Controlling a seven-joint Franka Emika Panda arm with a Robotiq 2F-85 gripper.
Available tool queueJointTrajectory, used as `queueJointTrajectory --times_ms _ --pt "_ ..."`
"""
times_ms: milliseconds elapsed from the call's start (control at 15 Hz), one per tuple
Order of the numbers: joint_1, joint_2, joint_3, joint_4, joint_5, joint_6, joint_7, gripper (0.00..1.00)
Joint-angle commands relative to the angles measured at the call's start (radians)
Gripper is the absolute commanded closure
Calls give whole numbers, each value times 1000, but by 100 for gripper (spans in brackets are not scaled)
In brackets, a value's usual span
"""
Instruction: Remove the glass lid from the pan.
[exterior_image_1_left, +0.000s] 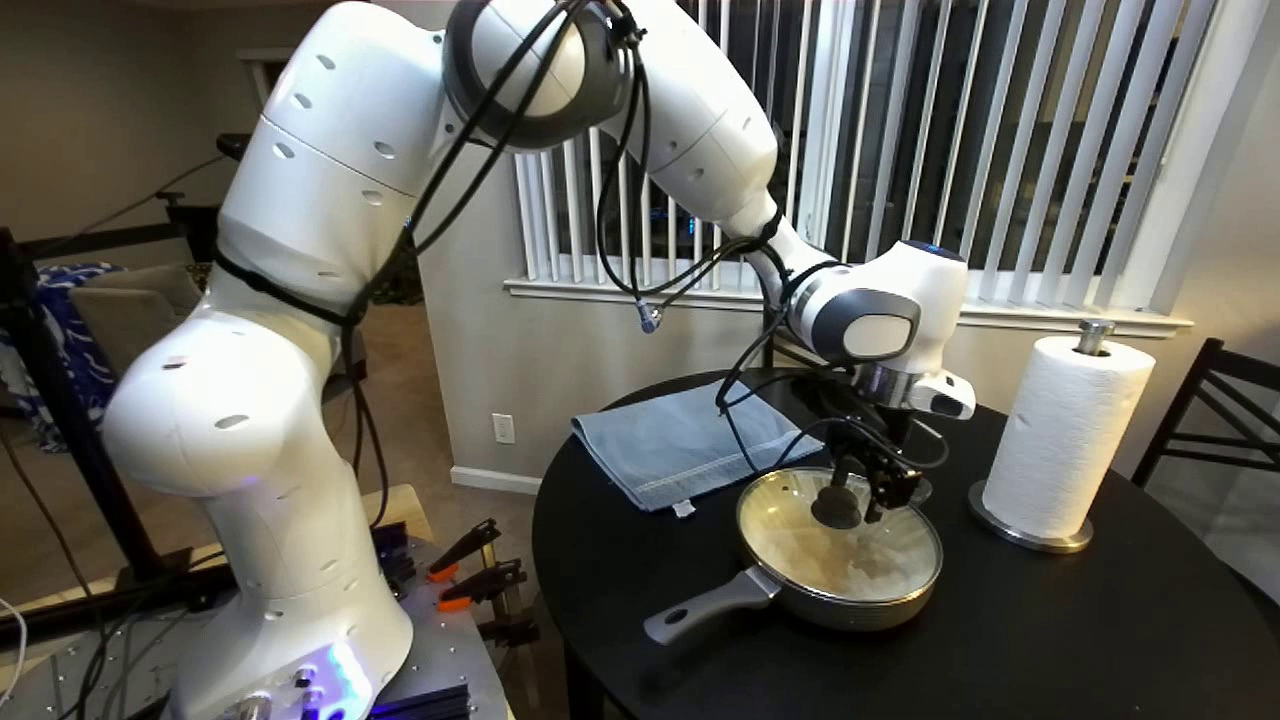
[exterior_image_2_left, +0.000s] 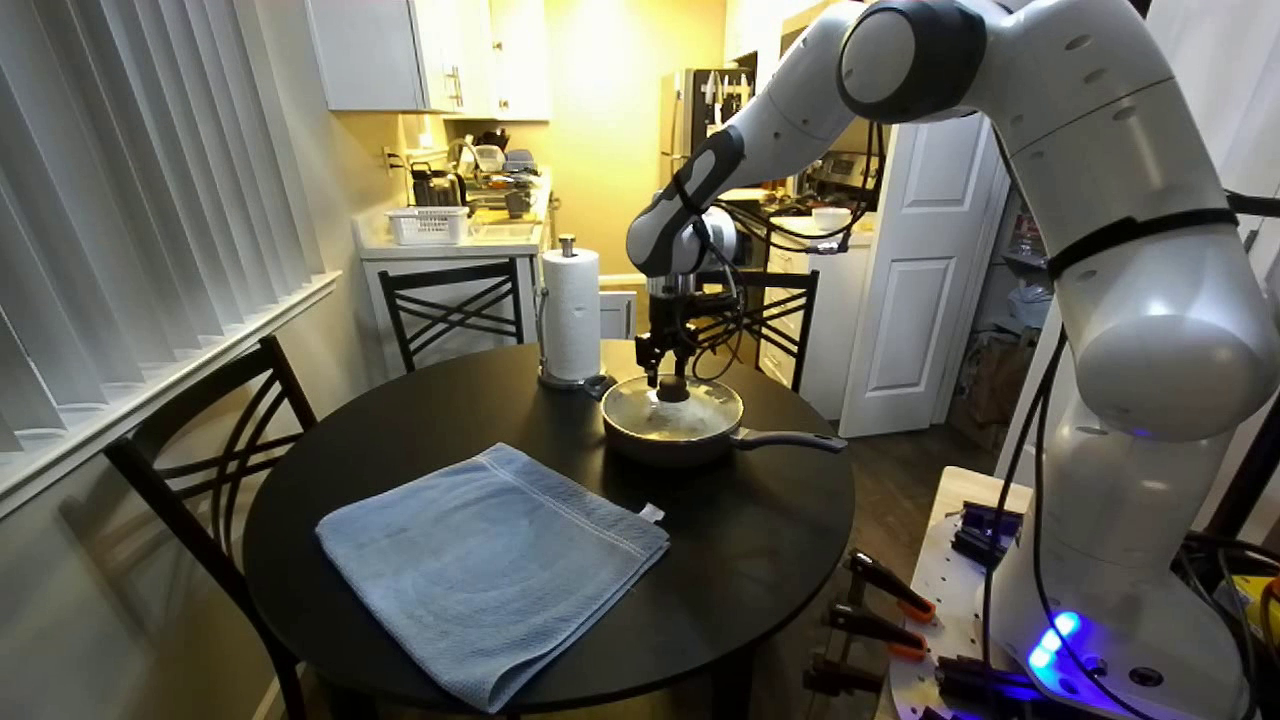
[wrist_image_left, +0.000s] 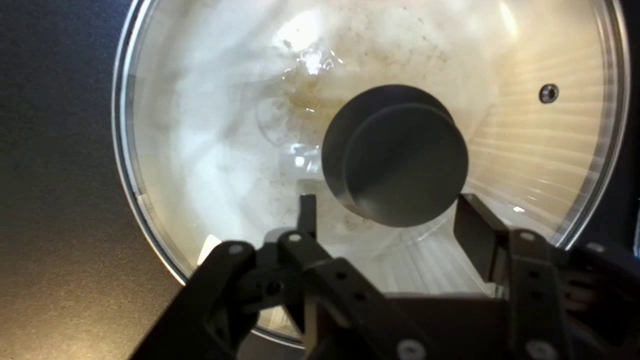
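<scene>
My wrist view crops the glass lid (wrist_image_left: 300, 135) at the top. The gripper (wrist_image_left: 387, 207) hides some of it below; I can't judge contact with the knob (wrist_image_left: 406, 165).

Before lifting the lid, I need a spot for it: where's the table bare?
The table is bare between the blue cloth and paper towel roll, and between cloth, pan handle and table edge. Crowded: above the glass lid, by the gripper.
</scene>
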Motion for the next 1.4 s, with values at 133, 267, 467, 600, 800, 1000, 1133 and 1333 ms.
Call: queueJointTrajectory --times_ms 133,267,467,600,800,1000,1133,1333 --pt "4 -2 -6 12 -11 -25 54 10" --pt "6 -4 -8 7 -15 -27 59 2" --pt "13 -12 -14 -6 -28 -17 66 0" --pt "11 -19 -16 -15 -27 -20 67 0" --pt "10 -23 -18 -24 -28 -36 66 0" --pt "13 -31 -22 -37 -34 -60 63 0" --pt "15 -34 -21 -42 -39 -65 58 0" --pt "18 -39 -19 -53 -48 -62 49 0"
